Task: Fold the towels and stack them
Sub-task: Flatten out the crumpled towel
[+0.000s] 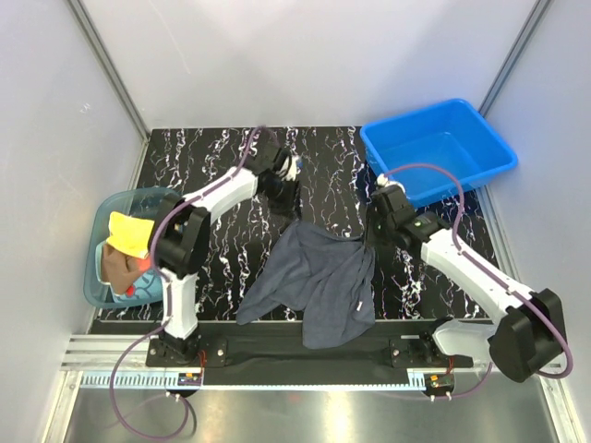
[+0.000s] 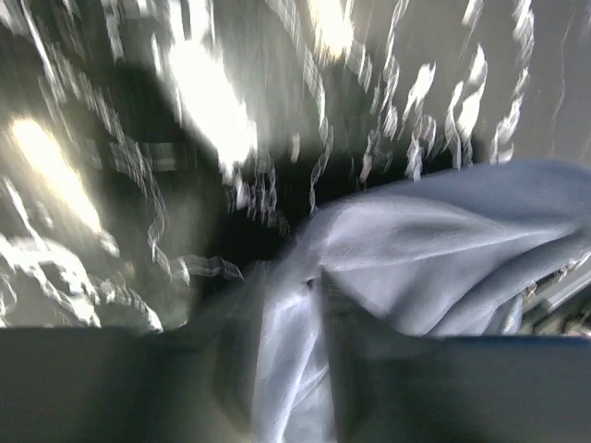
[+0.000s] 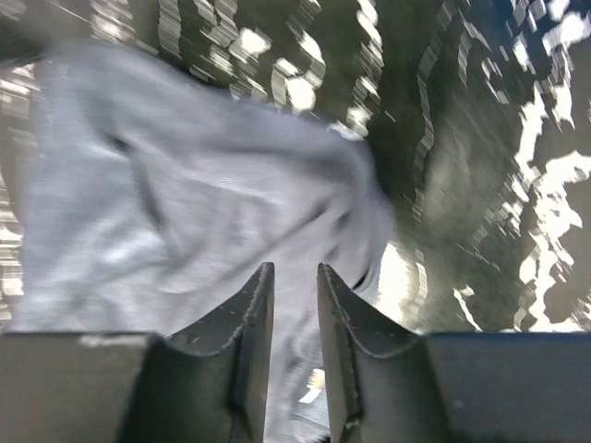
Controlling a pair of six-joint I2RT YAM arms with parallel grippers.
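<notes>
On the black marbled table (image 1: 222, 157), a dark slate-blue towel (image 1: 319, 281) is being shown in a loose, crumpled heap between the two arms, with its near part reaching toward the front edge of the table. The cloth is not being folded flat anywhere; deep creases are being seen across it from both wrist views.

The left gripper (image 1: 280, 189) is being held at the towel's far left corner. From the left wrist view, a strip of the pale-looking cloth is being seen running between the two dark jaws, but the picture is being blurred so badly that it cannot be told whether the cloth is being grasped or the claw is released.

The right gripper (image 1: 373, 238) is being held at the towel's far right corner. Its fingers (image 3: 254, 323) are being kept slightly parted, with a narrow gap between them, so the claw is released; the towel is being seen through that gap and just beyond the tips.

At the left edge of the table, a pale yellow towel (image 1: 129, 233) and a reddish-brown towel (image 1: 118, 266) are being kept bunched in a translucent teal tub (image 1: 92, 268). A blue bin (image 1: 434, 106) is being seen at the far right corner, well apart from the towels.
</notes>
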